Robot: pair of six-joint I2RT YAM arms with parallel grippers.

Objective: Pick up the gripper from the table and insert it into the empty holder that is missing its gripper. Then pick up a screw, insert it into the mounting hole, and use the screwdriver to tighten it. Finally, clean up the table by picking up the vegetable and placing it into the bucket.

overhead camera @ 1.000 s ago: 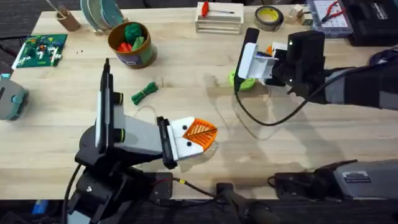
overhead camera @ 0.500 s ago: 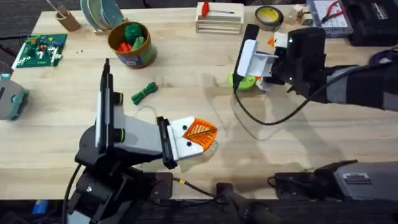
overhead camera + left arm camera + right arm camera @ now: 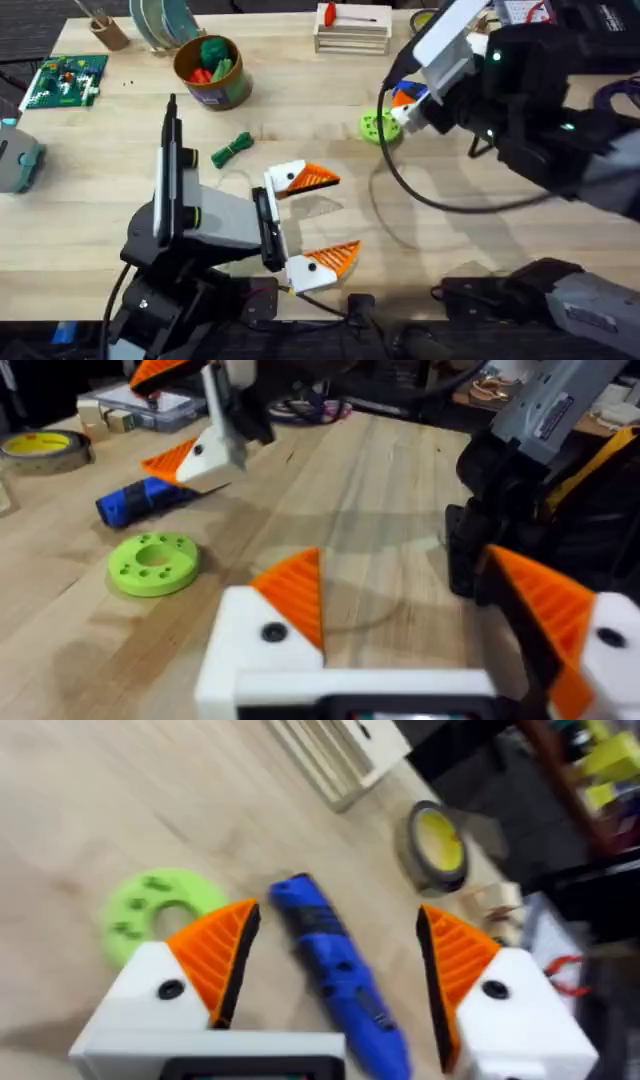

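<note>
Now screwdriver (image 3: 340,975) between right claw (image 3: 335,960) fingers.

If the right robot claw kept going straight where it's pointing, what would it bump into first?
Probably the screwdriver: it lies on the table between the open fingers of the right gripper, with the green disc off to one side. How far off it lies is unclear.

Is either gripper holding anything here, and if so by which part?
Nothing is held. Left gripper is open over bare table; right gripper is open, straddling the blue pen-shaped screwdriver lying on the wood.
</note>
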